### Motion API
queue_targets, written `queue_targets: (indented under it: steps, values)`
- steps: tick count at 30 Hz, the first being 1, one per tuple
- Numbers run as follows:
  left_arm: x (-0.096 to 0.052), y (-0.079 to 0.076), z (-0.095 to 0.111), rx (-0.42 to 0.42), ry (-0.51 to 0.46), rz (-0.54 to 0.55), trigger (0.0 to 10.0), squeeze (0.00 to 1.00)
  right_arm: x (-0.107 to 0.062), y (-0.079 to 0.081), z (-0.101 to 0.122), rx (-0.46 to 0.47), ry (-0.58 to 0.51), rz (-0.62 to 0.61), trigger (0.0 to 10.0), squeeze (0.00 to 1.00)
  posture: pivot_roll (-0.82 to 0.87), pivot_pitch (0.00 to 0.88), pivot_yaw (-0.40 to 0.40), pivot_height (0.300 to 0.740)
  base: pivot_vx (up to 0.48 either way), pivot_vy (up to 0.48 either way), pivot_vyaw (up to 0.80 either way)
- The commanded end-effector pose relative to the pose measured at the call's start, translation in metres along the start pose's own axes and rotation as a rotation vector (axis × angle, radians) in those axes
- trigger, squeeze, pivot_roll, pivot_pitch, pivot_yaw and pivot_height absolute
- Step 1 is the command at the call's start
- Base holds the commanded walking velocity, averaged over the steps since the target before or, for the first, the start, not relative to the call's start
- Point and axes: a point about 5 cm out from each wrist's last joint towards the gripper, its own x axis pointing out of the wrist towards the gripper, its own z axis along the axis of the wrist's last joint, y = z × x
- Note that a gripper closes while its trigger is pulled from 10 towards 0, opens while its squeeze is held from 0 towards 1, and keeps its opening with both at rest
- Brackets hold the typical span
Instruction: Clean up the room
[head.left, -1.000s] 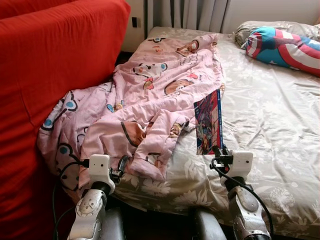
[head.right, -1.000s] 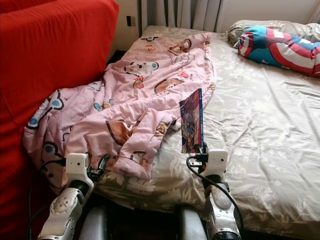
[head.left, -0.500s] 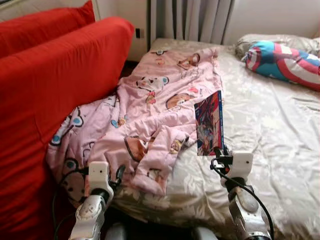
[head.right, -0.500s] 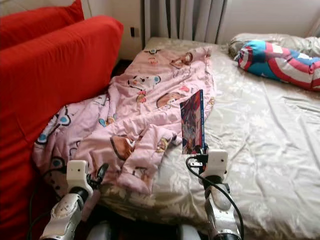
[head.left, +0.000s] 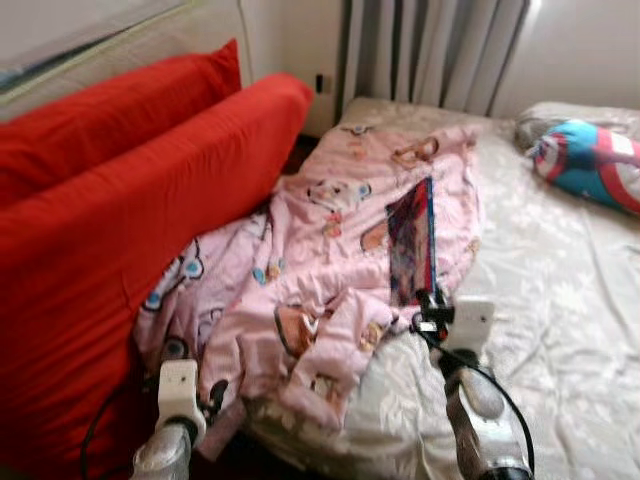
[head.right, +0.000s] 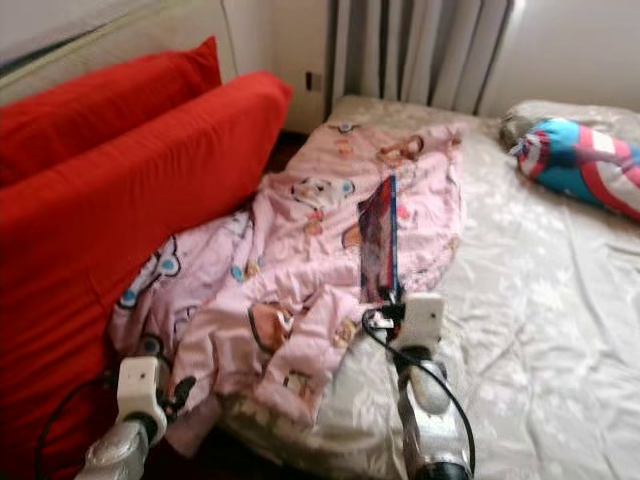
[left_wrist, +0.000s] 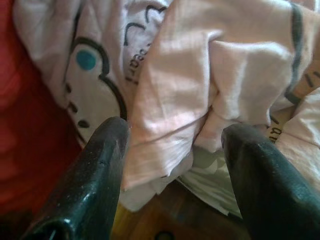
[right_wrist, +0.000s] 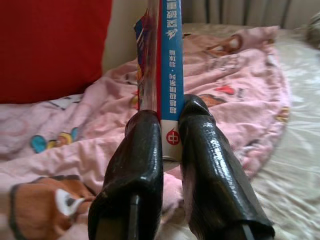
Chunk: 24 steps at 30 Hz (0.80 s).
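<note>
The right arm reaches forward and up, its hand (right_wrist: 170, 130) clamped with both black fingers (right_wrist: 137, 150) pressed flat against a thin upright book (head.left: 412, 240). The left arm sits low, its hand (left_wrist: 172, 145) pointing forward — fingers (left_wrist: 97, 165) spread wide, gripping nothing.

The thin blue-spined picture book (head.left: 412, 240) in the right gripper (right_wrist: 170, 125) has turned more edge-on, standing over the pink cartoon blanket (head.left: 310, 270).

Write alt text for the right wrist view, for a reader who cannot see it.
The right gripper is shut on a thin book with a blue spine, holding it upright by its lower end. Behind it a pink cartoon-print blanket lies rumpled over a pale bed, with a red sofa to one side.
</note>
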Motion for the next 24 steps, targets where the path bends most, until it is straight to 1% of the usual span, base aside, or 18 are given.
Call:
queue_targets:
  steps: [1, 2, 3, 5, 7, 11, 13, 15, 18, 20, 24]
  values:
    - [-0.002, -0.001, -0.011, -0.011, 0.067, 0.005, 10.0, 0.00, 0.002, -0.002, 0.003, 0.008, -0.012, -0.022, 10.0, 0.00, -0.03, 0.015, -0.042, 0.740, 0.000, 0.000, 0.00]
    - [-0.002, -0.001, -0.011, -0.011, 0.067, 0.005, 10.0, 0.00, 0.002, -0.002, 0.003, 0.008, -0.012, -0.022, 10.0, 0.00, -0.03, 0.015, -0.042, 0.740, 0.000, 0.000, 0.00]
    - [-0.002, -0.004, -0.016, -0.018, 0.097, 0.003, 10.0, 0.00, 0.002, -0.003, 0.002, 0.009, -0.011, -0.042, 10.0, 0.00, -0.03, 0.019, -0.039, 0.740, 0.000, 0.000, 0.00]
    - [-0.002, -0.005, -0.018, -0.023, 0.109, 0.003, 10.0, 0.00, 0.003, -0.004, 0.002, 0.006, -0.011, -0.049, 10.0, 0.00, -0.03, 0.019, -0.038, 0.740, 0.000, 0.000, 0.00]
    - [-0.004, -0.006, -0.026, -0.006, 0.154, 0.004, 10.0, 0.00, 0.004, -0.006, 0.002, 0.004, -0.009, -0.067, 10.0, 0.00, -0.03, 0.022, -0.039, 0.740, 0.000, 0.000, 0.00]
    - [-0.006, -0.004, -0.032, -0.004, 0.177, 0.022, 10.0, 0.00, 0.004, -0.006, 0.002, 0.003, -0.009, -0.072, 10.0, 0.00, -0.04, 0.024, -0.036, 0.740, 0.000, 0.000, 0.00]
    - [-0.009, 0.000, -0.036, -0.026, 0.186, 0.058, 10.0, 0.00, 0.004, -0.006, 0.002, 0.016, -0.012, -0.080, 10.0, 0.00, -0.03, 0.028, -0.035, 0.740, 0.000, 0.000, 0.00]
    - [-0.010, 0.001, -0.038, -0.035, 0.192, 0.069, 10.0, 0.00, 0.004, -0.006, 0.001, 0.018, -0.007, -0.084, 10.0, 0.00, -0.03, 0.029, -0.035, 0.740, 0.000, 0.000, 0.00]
    - [-0.013, -0.001, -0.044, -0.011, 0.217, 0.046, 10.0, 0.00, 0.005, -0.005, -0.001, 0.025, 0.004, -0.093, 10.0, 0.00, -0.03, 0.029, -0.032, 0.740, 0.000, 0.000, 0.00]
    - [-0.015, -0.004, -0.049, 0.002, 0.235, 0.032, 10.0, 0.00, 0.005, -0.004, -0.002, 0.018, 0.012, -0.093, 10.0, 0.00, -0.03, 0.027, -0.032, 0.740, 0.000, 0.000, -0.69]
    - [-0.015, -0.008, -0.052, 0.016, 0.245, 0.019, 10.0, 0.00, 0.004, -0.004, -0.004, 0.021, 0.018, -0.092, 10.0, 0.00, -0.03, 0.024, -0.032, 0.740, 0.000, 0.000, -0.78]
